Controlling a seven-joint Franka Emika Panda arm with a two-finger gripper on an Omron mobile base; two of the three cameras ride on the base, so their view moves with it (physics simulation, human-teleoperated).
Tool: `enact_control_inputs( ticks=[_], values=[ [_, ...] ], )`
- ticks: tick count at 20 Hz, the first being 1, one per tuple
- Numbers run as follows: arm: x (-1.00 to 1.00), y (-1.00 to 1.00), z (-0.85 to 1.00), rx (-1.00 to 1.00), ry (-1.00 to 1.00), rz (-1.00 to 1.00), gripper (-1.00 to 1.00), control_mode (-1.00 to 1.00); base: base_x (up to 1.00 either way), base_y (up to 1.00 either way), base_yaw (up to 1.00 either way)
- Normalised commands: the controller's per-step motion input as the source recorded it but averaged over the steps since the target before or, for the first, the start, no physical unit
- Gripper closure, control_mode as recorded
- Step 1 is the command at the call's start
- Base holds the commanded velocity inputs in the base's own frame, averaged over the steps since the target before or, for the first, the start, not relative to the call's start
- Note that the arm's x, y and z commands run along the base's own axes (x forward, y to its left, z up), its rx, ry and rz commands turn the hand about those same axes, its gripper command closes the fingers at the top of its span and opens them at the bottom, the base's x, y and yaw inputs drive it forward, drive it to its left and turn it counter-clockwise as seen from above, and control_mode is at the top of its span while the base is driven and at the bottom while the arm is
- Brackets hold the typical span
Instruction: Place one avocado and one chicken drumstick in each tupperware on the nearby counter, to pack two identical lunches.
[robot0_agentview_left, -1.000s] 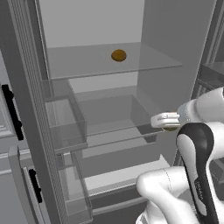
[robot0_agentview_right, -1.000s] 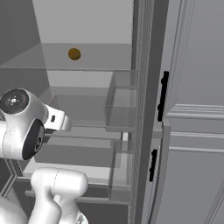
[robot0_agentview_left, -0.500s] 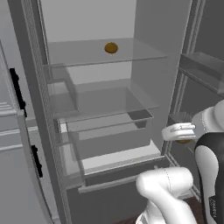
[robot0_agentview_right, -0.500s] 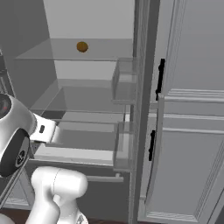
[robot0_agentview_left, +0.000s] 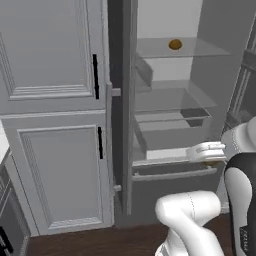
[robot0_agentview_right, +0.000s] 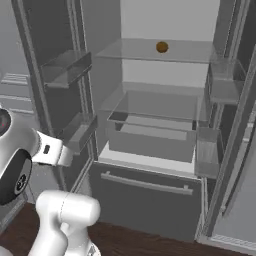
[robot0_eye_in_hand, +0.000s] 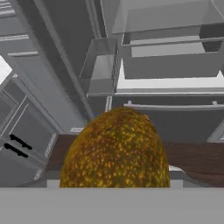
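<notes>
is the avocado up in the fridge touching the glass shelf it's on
Touching. The right base view shows the avocado resting directly on the top glass shelf, with no gap beneath it.

I see one avocado (robot0_eye_in_hand: 115, 151) close before the gripper, another avocado (robot0_agentview_right: 161, 47) on the fridge shelf (robot0_agentview_right: 195, 52) well beyond

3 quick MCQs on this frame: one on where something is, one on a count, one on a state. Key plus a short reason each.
1. Where is the avocado that lies in the fridge?
A. top glass shelf
B. door bin
C. bottom drawer

2. How many avocados show across the views?
A. one
B. two
C. three

3. The gripper is
A. wide open on nothing
B. closed on an avocado
C. closed on a drumstick

Key: 1 A, it rests on the top glass shelf. 2 B, one on the shelf, the held avocado in the hand view. 3 B, the ochre ball sits right at the fingers.
</notes>
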Motion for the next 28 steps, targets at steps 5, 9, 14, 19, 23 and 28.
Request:
enact_control_inputs(
  ticks=[5, 9, 14, 19, 23, 28],
  values=[
    [0.00, 0.00, 0.00, 0.00, 0.00, 0.00, 1.00, 1.00, 0.13, 1.00, 0.49],
    [0.00, 0.00, 0.00, 0.00, 0.00, 0.00, 1.00, 1.00, 0.43, 0.99, 0.48],
    [0.00, 0.00, 0.00, 0.00, 0.00, 0.00, 1.00, 1.00, 0.73, 0.70, 0.46],
    [0.00, 0.00, 0.00, 0.00, 0.00, 0.00, 1.00, 1.00, 0.96, 0.22, 0.48],
    [0.00, 0.00, 0.00, 0.00, 0.00, 0.00, 1.00, 1.00, 0.95, 0.00, 0.55],
    [0.00, 0.00, 0.00, 0.00, 0.00, 0.00, 1.00, 1.00, 1.00, 0.00, 0.66]
  ],
)
